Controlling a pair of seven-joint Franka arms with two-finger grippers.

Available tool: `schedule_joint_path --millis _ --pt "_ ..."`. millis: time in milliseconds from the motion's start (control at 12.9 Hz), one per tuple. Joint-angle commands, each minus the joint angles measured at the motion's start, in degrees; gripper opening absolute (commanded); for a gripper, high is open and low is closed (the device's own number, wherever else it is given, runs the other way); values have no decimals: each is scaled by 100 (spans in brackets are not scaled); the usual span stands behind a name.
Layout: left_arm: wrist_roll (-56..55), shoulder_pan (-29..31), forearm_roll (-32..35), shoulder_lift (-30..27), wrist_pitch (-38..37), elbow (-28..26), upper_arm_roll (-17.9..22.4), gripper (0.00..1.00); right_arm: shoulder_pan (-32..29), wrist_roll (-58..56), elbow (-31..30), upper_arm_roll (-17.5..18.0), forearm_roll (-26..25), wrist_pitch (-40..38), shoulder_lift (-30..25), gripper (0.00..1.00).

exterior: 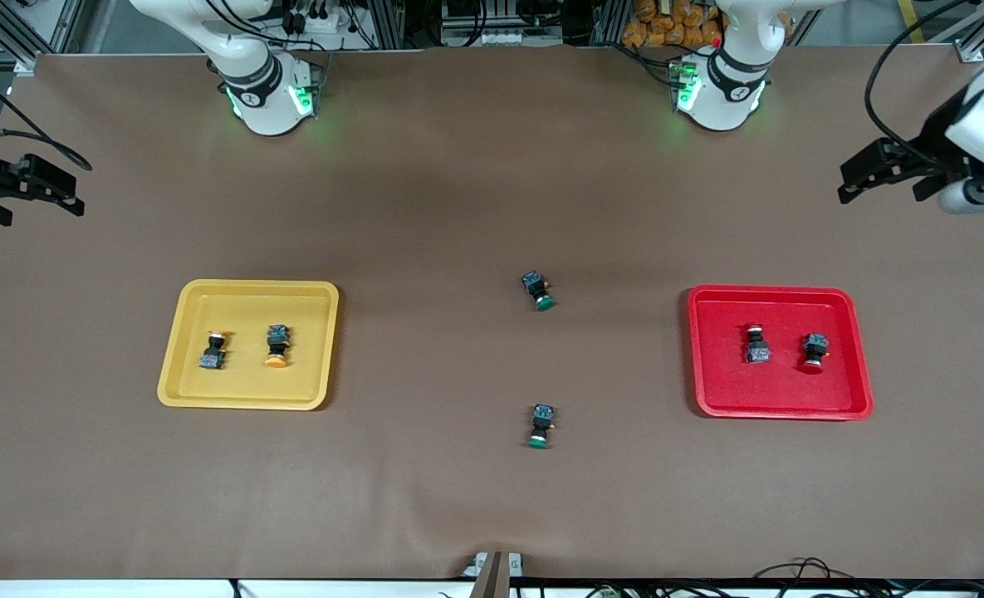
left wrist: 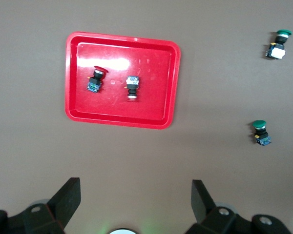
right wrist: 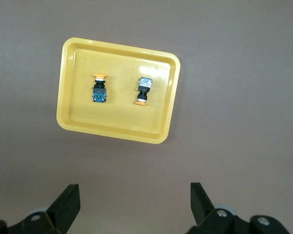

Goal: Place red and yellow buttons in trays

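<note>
Two yellow-capped buttons point(exterior: 213, 350) point(exterior: 276, 346) lie in the yellow tray point(exterior: 251, 285) toward the right arm's end of the table. Two red-capped buttons point(exterior: 757, 344) point(exterior: 815, 350) lie in the red tray point(exterior: 774, 290) toward the left arm's end. In the right wrist view the yellow tray point(right wrist: 119, 47) holds both yellow buttons point(right wrist: 99, 88) point(right wrist: 143, 89). In the left wrist view the red tray point(left wrist: 122, 37) holds both red buttons point(left wrist: 95, 79) point(left wrist: 132, 87). My left gripper point(exterior: 882, 187) point(left wrist: 136, 195) is open and empty, raised over its end of the table. My right gripper point(exterior: 39, 208) point(right wrist: 135, 195) is open and empty, raised over its end.
Two green-capped buttons lie on the brown table between the trays, one point(exterior: 537, 291) farther from the front camera, one point(exterior: 541, 426) nearer. Both show in the left wrist view point(left wrist: 277, 44) point(left wrist: 261, 132). The arm bases stand along the table's back edge.
</note>
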Motion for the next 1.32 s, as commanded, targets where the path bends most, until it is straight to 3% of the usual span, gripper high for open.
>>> schedule_joint_path --millis 0,233,621,1241 --pt "109 12 -140 19 47 -56 55 100 -1 -39 6 40 -219 -19 5 100" --pt "74 4 -132 19 -59 -47 11 100 25 -13 6 49 -211 -1 84 100" --pt "83 30 -79 379 -50 489 64 100 96 -48 23 49 -228 376 225 100" --pt "48 30 -70 388 -59 489 64 100 219 31 -20 49 -220 333 287 100"
